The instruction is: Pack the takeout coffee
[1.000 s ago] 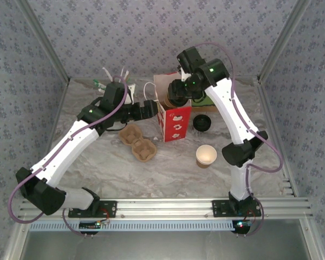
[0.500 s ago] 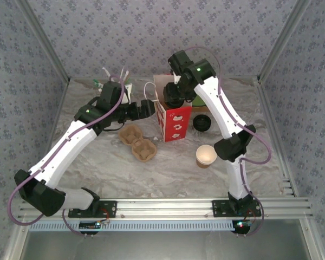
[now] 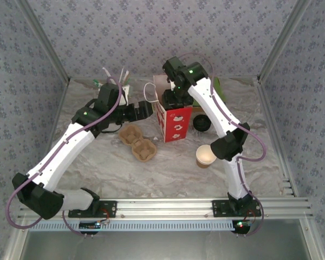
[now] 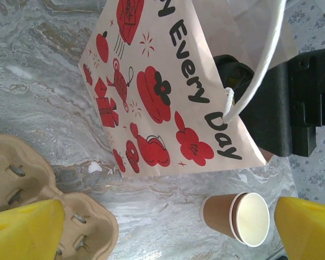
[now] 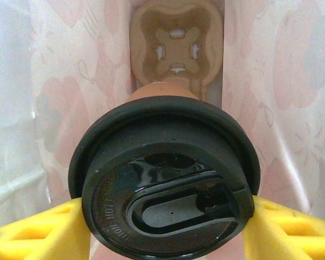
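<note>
Your right arm has swung left over the red-printed paper bag (image 3: 176, 122); the right gripper (image 5: 165, 230) clamps the black-lidded brown paper cup (image 5: 165, 173) inside, upright, lid up, over a brown pulp tray (image 5: 176, 32). Beside the bag your left gripper (image 3: 143, 110) gapes.

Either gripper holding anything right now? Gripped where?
Right gripper holds the takeout coffee by its sides at the lid's rim, inside the paper bag. Left gripper is open, holding nothing.
</note>
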Available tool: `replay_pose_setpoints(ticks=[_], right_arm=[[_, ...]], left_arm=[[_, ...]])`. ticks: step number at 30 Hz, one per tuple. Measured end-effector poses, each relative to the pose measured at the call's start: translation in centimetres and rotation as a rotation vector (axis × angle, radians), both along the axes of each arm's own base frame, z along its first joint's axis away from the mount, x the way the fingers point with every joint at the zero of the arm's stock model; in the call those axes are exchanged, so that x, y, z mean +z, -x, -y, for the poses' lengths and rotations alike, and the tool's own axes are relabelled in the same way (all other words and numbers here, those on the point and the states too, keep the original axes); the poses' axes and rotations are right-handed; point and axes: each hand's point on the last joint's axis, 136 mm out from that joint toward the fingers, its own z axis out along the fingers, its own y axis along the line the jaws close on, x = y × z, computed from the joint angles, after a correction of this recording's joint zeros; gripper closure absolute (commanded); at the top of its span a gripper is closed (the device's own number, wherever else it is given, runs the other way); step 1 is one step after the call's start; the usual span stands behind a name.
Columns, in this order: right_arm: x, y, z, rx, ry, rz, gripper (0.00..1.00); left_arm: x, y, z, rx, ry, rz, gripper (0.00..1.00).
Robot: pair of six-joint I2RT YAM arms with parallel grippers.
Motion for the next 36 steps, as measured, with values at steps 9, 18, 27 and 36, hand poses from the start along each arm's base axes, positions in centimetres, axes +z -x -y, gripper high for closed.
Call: replay_pose_setpoints(ticks=[9, 18, 27, 36], right_arm=[[-2.2, 2.2, 0.2, 0.028, 0.066, -0.091, 0.35], [-1.7, 5.6, 0.1, 0.078, 0.085, -0.128, 0.35], [-2.0, 9.2, -0.4, 0.134, 0.111, -0.17, 0.35], [-2.4, 12.0, 0.7, 0.14, 0.134, -0.211, 0.35]], left_arm=[[-0.8, 0.0, -0.3, 0.007, -0.008, -0.014, 0.01], [-0.1, -0.1, -1.2, 0.031, 0.002, 0.004, 0.01], [2.2, 0.0, -2.3, 0.056, 0.021, 0.049, 0.0], [3.6, -0.1, -4.0, 0.109, 0.015, 0.079, 0.0]])
